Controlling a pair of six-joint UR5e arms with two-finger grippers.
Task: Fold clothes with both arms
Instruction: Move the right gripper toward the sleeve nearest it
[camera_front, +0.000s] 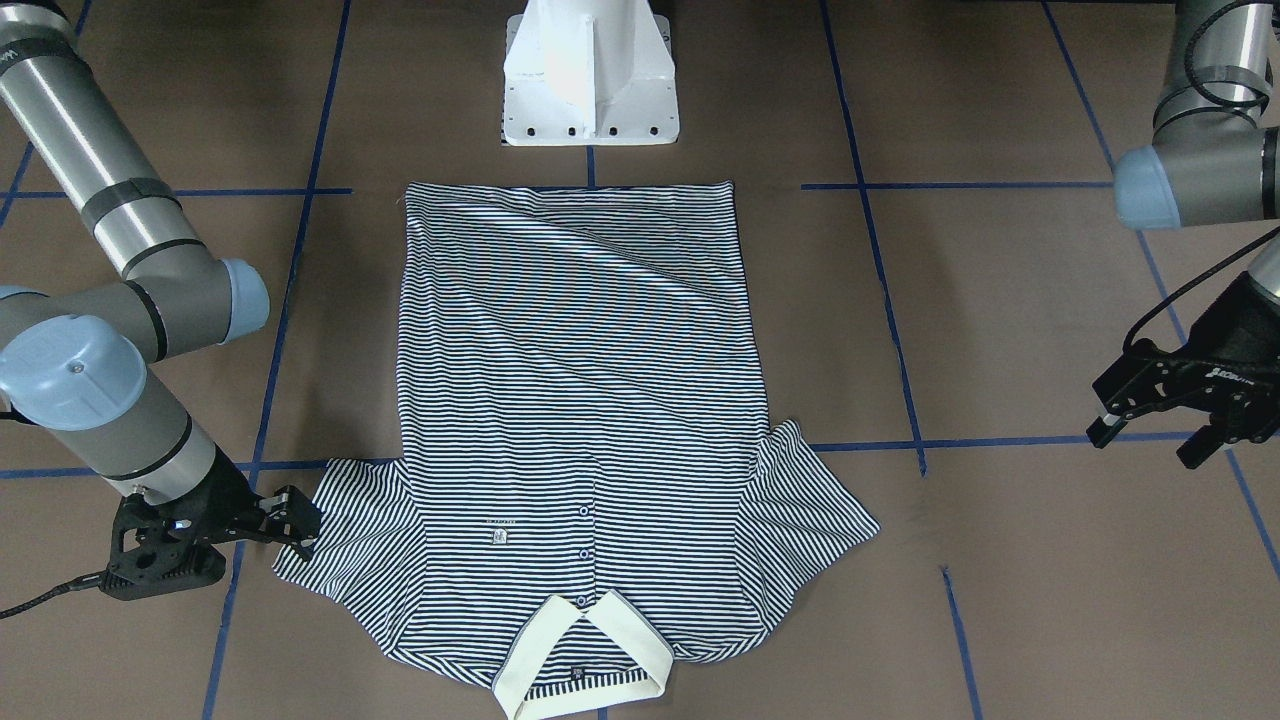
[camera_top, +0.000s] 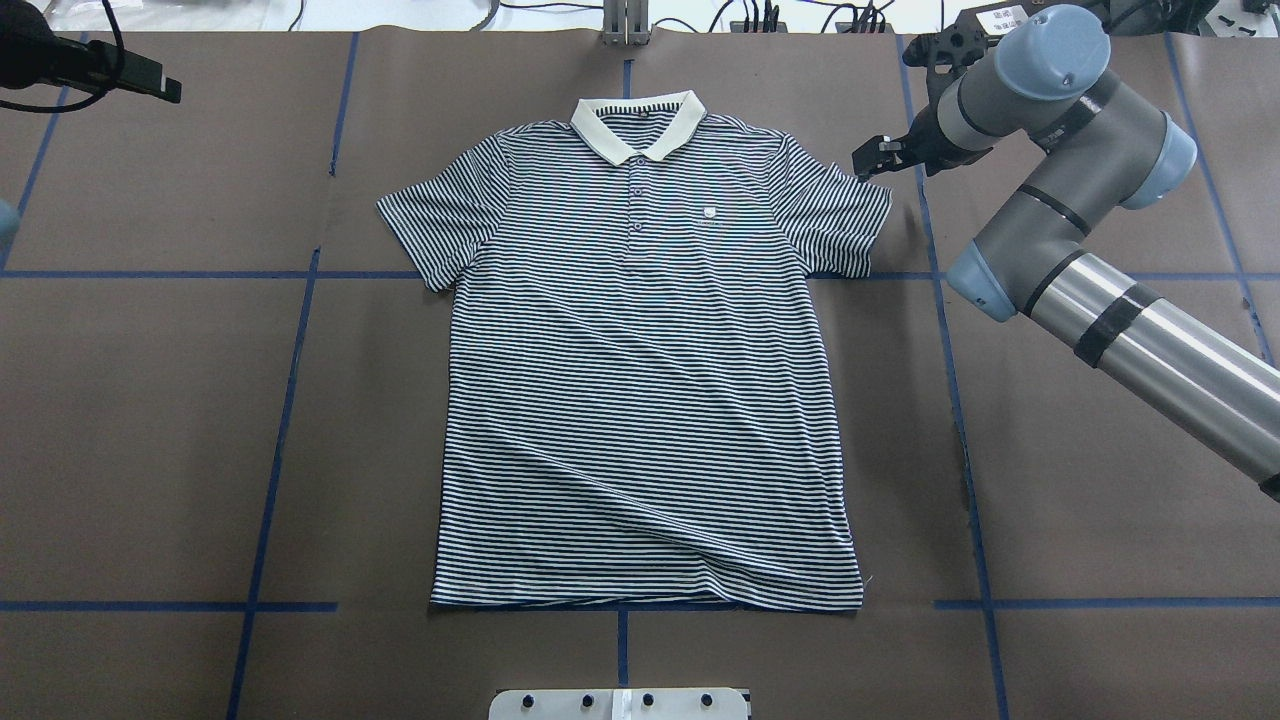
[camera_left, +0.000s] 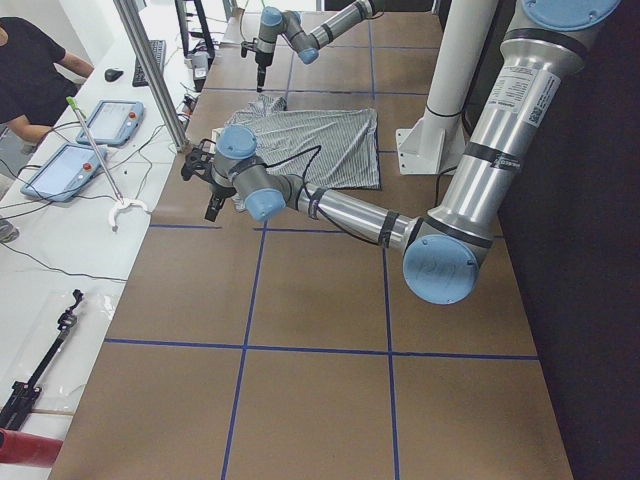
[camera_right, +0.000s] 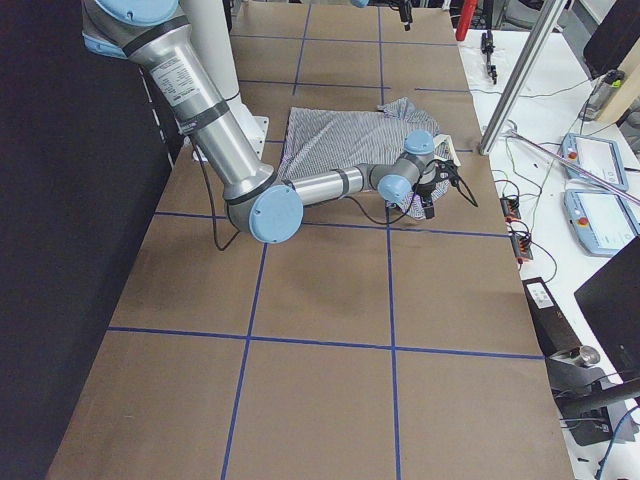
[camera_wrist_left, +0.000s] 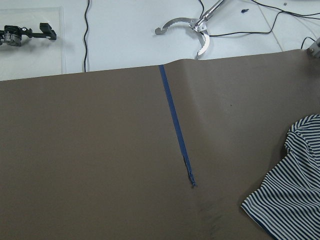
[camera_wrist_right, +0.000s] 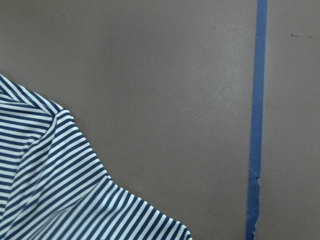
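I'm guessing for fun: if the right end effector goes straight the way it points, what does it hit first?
Probably the edge of the sleeve. Depth is unclear, so maybe the table beside it.

The right arm (camera_front: 120, 220) and left arm (camera_front: 1200, 180) were grey metal tubes with light-blue joint caps. Black bands ringed the right one's shiny forearm; black cable looped along the left. The pedestal base (camera_front: 590, 75) was white.

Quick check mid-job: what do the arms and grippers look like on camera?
The left arm and right arm are grey metal tubes with light-blue joint caps, black bands and black cables. The left gripper and right gripper are black, two-fingered; the left bears small white lettering.
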